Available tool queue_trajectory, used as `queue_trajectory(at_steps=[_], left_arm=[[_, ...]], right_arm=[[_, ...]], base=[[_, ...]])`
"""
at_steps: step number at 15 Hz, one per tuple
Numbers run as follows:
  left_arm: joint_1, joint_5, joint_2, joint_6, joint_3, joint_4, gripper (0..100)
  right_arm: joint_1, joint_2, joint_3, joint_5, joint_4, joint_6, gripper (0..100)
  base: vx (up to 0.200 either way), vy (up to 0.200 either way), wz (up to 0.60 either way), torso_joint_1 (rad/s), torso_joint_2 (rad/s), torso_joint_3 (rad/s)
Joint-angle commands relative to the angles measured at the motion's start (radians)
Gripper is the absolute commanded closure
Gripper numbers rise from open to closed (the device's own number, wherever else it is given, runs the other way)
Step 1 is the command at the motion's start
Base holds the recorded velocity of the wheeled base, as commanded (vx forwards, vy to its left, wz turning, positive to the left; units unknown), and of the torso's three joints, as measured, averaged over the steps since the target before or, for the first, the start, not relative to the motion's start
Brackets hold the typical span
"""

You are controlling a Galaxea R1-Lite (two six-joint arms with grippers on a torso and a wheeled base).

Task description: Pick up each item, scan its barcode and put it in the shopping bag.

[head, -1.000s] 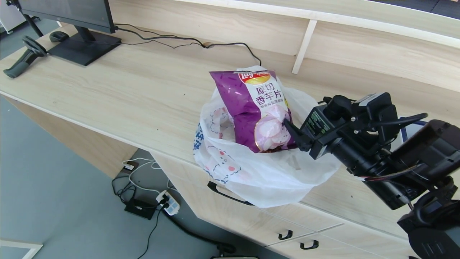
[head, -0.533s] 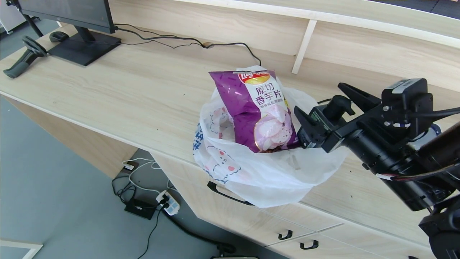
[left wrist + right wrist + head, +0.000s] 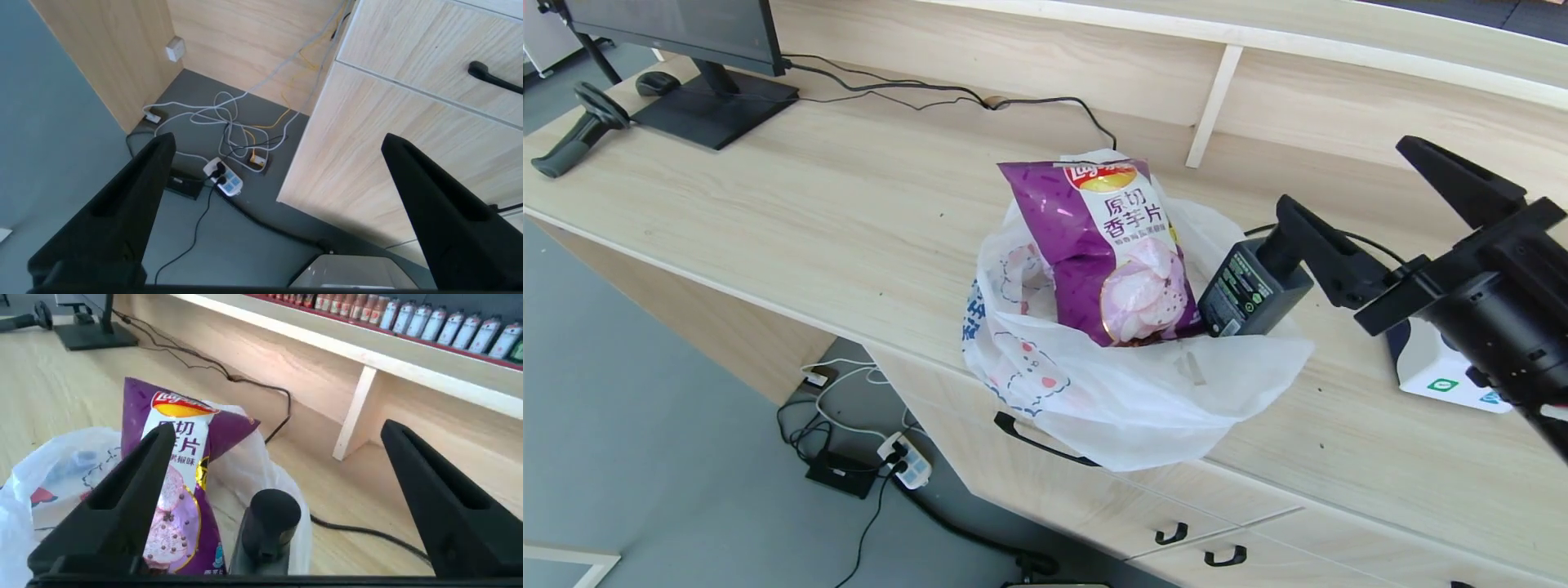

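inventory, as you have it before you:

- shopping bag [image 3: 1127,408]: white printed plastic, mouth open, on the near edge of the table [image 3: 849,212], its front sagging over the edge.
- chips [image 3: 1107,253]: purple packet standing upright in the bag, its top well above the rim.
- black bottle [image 3: 1245,290]: dark pump bottle with a label and a rounded black top, standing in the bag just right of the chips. nothing holds it.
- right gripper [image 3: 1346,175]: in the air right of the bag, fingers spread wide and clamped on nothing; its nearer finger lies close to the bottle's top, and you cannot tell whether it touches.
- left gripper [image 3: 274,147]: fingers wide apart and empty, hanging below table height over the floor [image 3: 65,122] beside a drawer front [image 3: 409,122].
- monitor [image 3: 678,28]: far left on the table, with a mouse [image 3: 656,82] to its left.
- hand scanner [image 3: 576,131]: dark, lying at the far left edge of the table.
- cable [image 3: 947,91]: black, running along the back of the table towards the bag.
- white box [image 3: 1437,371]: on the table right of the bag, partly behind your right arm.
- power strip [image 3: 905,459]: on the floor below the table, among loose cords.
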Motion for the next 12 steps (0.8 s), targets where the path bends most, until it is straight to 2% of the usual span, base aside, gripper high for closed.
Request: queue_trajectory(at_steps=[1,3,4,6,8,9,10,12], left_arm=[[0.000,0.000,0.000,0.001,0.000,0.000,0],[0.000,0.000,0.000,0.000,0.000,-0.001,0],[0.000,0.000,0.000,-0.002,0.000,-0.001,0],[0.000,0.000,0.000,0.000,0.000,-0.001,0],[0.001,0.000,0.000,0.000,0.000,0.000,0],[0.000,0.000,0.000,0.000,0.000,0.000,0],[0.000,0.000,0.000,0.000,0.000,0.000,0],[0.000,0.000,0.000,0.000,0.000,0.000,0]], right_arm=[[-0.001,-0.185,-0.010,-0.008,0.129,0.000,0],[0.000,-0.377,-0.071,-0.102,0.413,-0.003,0],[0.000,-0.477,-0.065,-0.117,0.565,0.001,0],[-0.001,-0.728,-0.008,-0.120,0.987,0.083,0],[-0.001,-0.851,-0.017,-0.120,1.309,0.129,0],[0.000,-0.889,0.027,-0.115,1.396,0.173,0],[0.002,-0.909,0.107,-0.111,1.418,0.201,0],[0.020,-0.934,0.282,-0.034,1.398,0.219,0]], base=[[0.000,0.000,0.00,0.000,0.00,0.000],[0.000,0.000,0.00,0.000,0.00,0.000],[0.000,0.000,0.00,0.000,0.00,0.000],[0.000,0.000,0.00,0.000,0.00,0.000],[0.000,0.000,0.00,0.000,0.00,0.000],[0.000,0.000,0.00,0.000,0.00,0.000],[0.000,0.000,0.00,0.000,0.00,0.000],[0.000,0.000,0.00,0.000,0.00,0.000]])
